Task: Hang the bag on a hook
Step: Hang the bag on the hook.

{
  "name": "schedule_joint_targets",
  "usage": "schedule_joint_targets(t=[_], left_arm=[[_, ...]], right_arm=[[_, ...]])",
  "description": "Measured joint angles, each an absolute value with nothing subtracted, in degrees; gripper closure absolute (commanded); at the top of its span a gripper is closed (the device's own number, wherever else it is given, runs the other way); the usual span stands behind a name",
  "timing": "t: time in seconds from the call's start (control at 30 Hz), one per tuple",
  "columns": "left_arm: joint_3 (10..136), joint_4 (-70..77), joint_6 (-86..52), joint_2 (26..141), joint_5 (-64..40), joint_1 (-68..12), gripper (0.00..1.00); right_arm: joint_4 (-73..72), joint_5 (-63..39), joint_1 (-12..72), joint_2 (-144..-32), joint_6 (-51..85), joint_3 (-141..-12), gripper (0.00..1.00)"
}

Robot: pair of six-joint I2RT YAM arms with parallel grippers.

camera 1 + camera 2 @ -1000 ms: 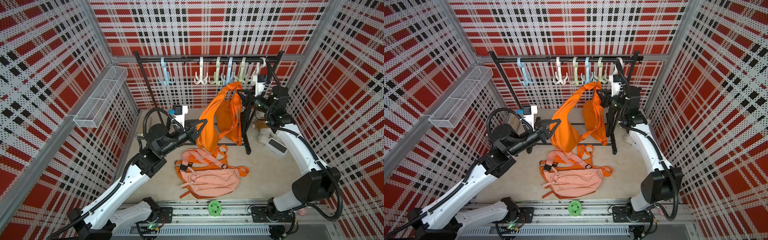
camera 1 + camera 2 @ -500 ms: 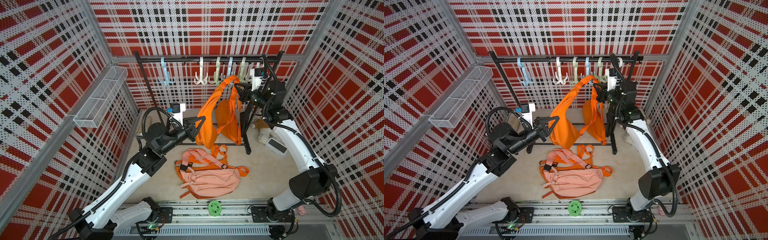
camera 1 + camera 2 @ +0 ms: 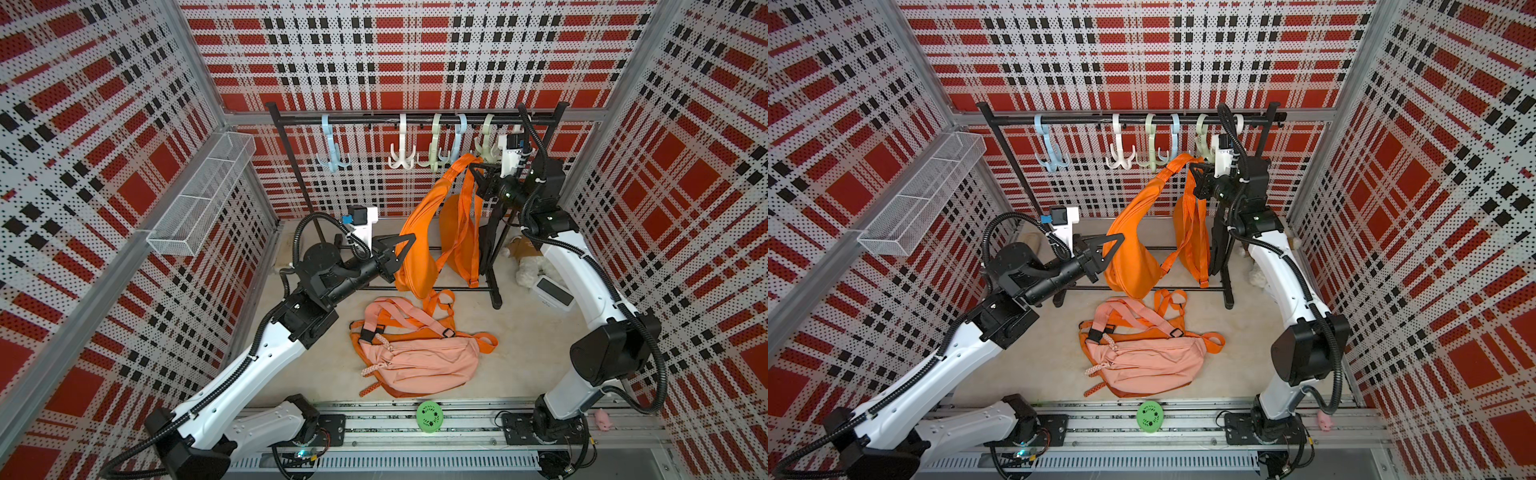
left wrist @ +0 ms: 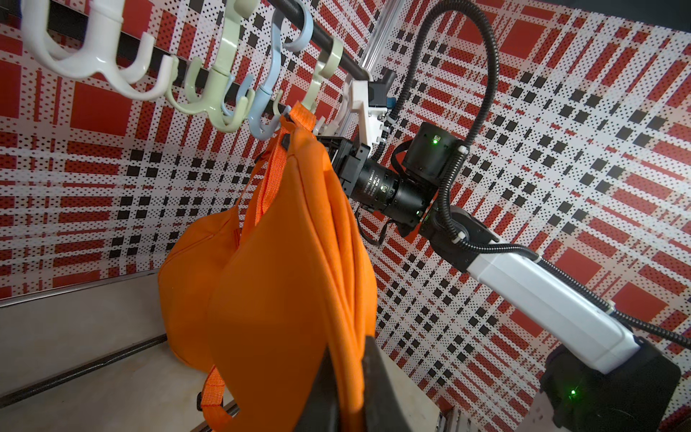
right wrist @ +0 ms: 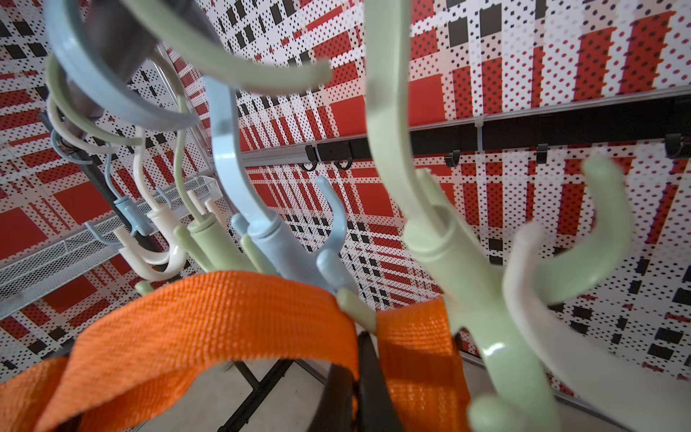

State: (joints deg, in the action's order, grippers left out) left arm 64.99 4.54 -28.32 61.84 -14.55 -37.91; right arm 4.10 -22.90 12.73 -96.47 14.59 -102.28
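The right pincer (image 3: 478, 176) is clamped tight on the strap (image 5: 209, 310) of the orange bag (image 3: 417, 253). It holds the strap up right against the prongs of a pale green hook (image 5: 460, 269) on the black rail (image 3: 374, 119); whether it has caught, I can't tell. The left pincer (image 4: 346, 359) is pinched shut on the bag's body lower down, above the beige table (image 3: 532, 349). A peach bag (image 3: 419, 359) lies flat there. Red plaid perforated walls (image 3: 415, 50) close in, with a wire basket (image 3: 199, 199) on one.

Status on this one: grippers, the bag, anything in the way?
Left gripper shut on orange bag, right gripper shut on strap. Strap up at green hook, not clearly hooked. Neighbouring blue hook crowds it.
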Motion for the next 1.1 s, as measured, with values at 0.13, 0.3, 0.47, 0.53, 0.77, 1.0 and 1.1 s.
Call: schedule_joint_targets(t=[0.13, 0.3, 0.47, 0.53, 0.77, 1.0, 1.1], left_arm=[[65.10, 4.64, -28.25, 61.76, -14.55, -37.82, 1.00], [65.84, 4.69, -28.49, 61.69, -15.03, -35.94, 1.00], [65.84, 4.73, -29.78, 61.30, -15.73, -32.86, 1.00], [65.84, 4.71, -30.20, 61.43, -16.27, -32.51, 1.00], [65.84, 4.60, -30.17, 62.41, -16.62, -34.20, 1.00], [66.06, 4.25, -30.13, 63.31, -16.58, -34.72, 1.00], [66.13, 4.19, -30.06, 64.05, -16.53, -35.38, 1.00]], right_arm=[[4.03, -22.90, 12.73, -96.49, 14.59, -103.20, 1.00], [4.03, -23.18, 12.73, -96.77, 14.59, -104.12, 1.00], [4.05, -23.73, 12.78, -96.79, 14.59, -104.14, 1.00], [4.08, -23.92, 12.86, -96.79, 14.59, -104.14, 1.00], [5.32, -23.66, 14.22, -97.86, 12.95, -105.58, 1.00], [9.08, -21.91, 16.14, -98.37, 9.69, -107.26, 1.00], [10.22, -21.10, 16.47, -98.37, 8.56, -107.31, 1.00]])
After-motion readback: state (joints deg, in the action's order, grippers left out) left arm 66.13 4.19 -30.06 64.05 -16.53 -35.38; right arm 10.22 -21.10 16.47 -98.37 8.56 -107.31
